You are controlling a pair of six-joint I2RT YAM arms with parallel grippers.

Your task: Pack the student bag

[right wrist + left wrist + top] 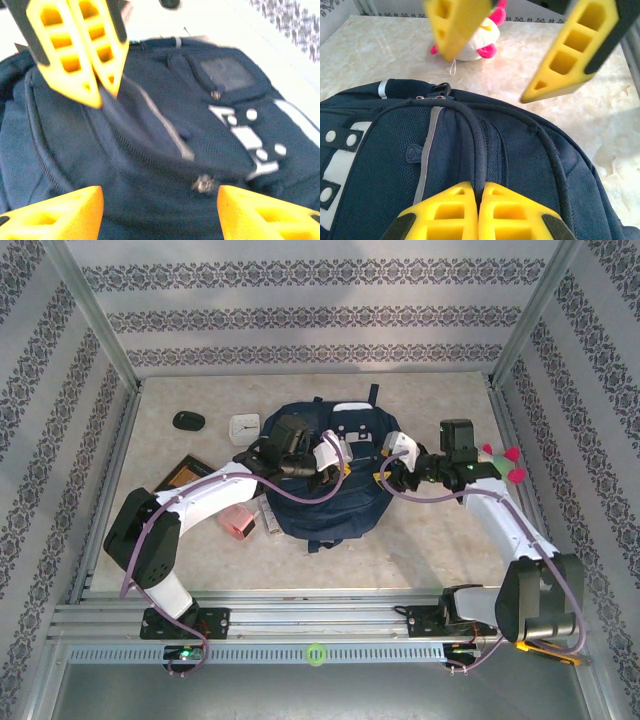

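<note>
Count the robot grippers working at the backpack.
2. The left gripper is shut on a seam of the student bag; the right gripper hangs open at its right side.

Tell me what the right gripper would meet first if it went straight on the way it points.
Most likely the student bag: its navy fabric by the zipper pull lies straight ahead between the open fingers of the right gripper, though depth is unclear.

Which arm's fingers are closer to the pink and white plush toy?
Right. The right fingers hover open by the backpack's edge nearest the toy; the left fingers sit closed farther back on the backpack.
</note>
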